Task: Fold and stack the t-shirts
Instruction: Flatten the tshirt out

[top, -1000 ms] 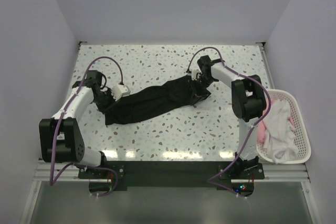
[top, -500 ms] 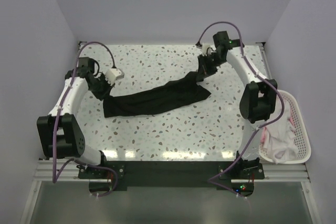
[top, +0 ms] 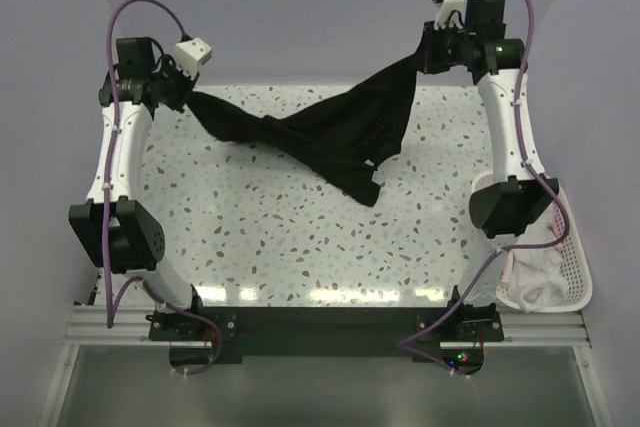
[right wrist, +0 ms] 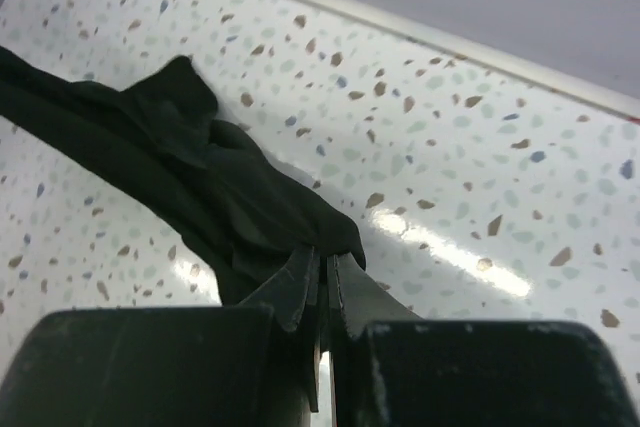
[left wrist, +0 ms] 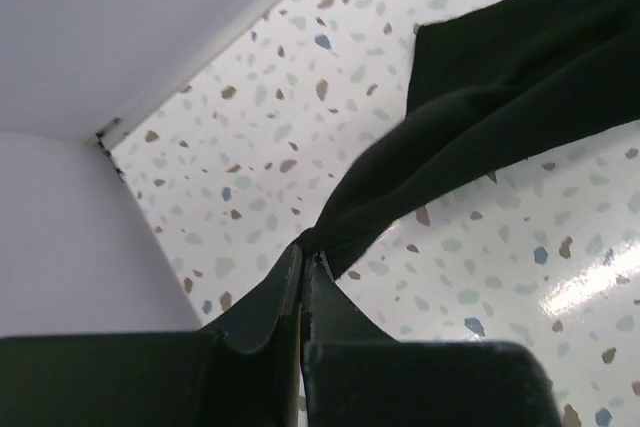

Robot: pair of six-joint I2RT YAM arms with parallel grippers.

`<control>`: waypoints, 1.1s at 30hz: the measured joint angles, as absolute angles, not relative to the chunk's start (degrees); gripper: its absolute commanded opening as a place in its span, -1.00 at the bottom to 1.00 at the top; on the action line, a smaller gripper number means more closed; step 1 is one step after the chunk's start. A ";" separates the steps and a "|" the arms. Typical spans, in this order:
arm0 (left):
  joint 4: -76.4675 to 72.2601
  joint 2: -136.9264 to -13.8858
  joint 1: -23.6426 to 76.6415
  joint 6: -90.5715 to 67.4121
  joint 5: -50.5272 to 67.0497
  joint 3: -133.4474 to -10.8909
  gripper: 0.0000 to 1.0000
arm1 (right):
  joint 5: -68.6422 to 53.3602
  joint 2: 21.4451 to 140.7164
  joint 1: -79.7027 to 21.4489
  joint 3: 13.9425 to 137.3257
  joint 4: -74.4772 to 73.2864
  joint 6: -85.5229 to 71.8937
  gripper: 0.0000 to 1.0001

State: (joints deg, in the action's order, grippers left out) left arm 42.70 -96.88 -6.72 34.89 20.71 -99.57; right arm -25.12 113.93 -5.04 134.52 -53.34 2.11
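The black t-shirt (top: 335, 137) hangs in the air, stretched between both raised grippers, sagging in the middle with a loose part dangling to about the table's centre. My left gripper (top: 188, 97) is shut on its left end, seen up close in the left wrist view (left wrist: 308, 255) with the black t-shirt (left wrist: 480, 137) running off to the upper right. My right gripper (top: 425, 47) is shut on its right end, also seen in the right wrist view (right wrist: 325, 257) with the black t-shirt (right wrist: 200, 177) trailing left. White and pink t-shirts (top: 528, 272) lie in the basket.
A white slatted basket (top: 578, 257) stands at the table's right edge beside the right arm's base. The speckled table (top: 250, 237) is walled at the back and both sides.
Both grippers have risen high and moved apart to the back corners, lifting the black t-shirt off the table so that it now hangs between them.
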 measured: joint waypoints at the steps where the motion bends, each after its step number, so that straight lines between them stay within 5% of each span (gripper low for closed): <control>1: 42.22 -96.79 -6.76 34.63 20.73 -100.57 -1.00 | -23.75 113.23 -4.64 134.80 -52.45 1.56 -1.00; 6: 39.16 -94.19 -6.81 35.59 21.15 -98.52 -1.00 | -17.67 108.99 -4.03 134.87 -48.77 0.40 -1.00; 16: 43.24 -72.51 -7.16 55.72 23.83 -68.55 -1.00 | -12.67 98.41 -4.16 128.05 -46.87 2.74 -1.00; 18: 44.97 -68.47 -7.18 61.12 22.76 -61.89 -0.86 | -12.64 95.79 -4.16 123.22 -46.94 3.60 -1.00; 21: 51.13 -61.56 -7.31 70.91 21.30 -49.56 -0.29 | -12.64 90.70 -4.16 112.20 -48.23 5.19 -1.00; 27: 61.39 -54.72 -7.38 78.72 20.51 -39.40 -0.05 | -12.05 84.31 -4.16 93.21 -52.73 9.19 -1.00; 33: 57.14 -76.23 -7.29 63.68 26.22 -56.31 0.01 | -11.16 83.05 -4.16 86.00 -54.57 10.61 -1.00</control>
State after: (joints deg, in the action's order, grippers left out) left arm 57.14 -76.23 -7.29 63.68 26.22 -56.31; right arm -11.16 83.05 -4.16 86.00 -54.57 10.61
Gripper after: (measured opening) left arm 0.502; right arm 0.018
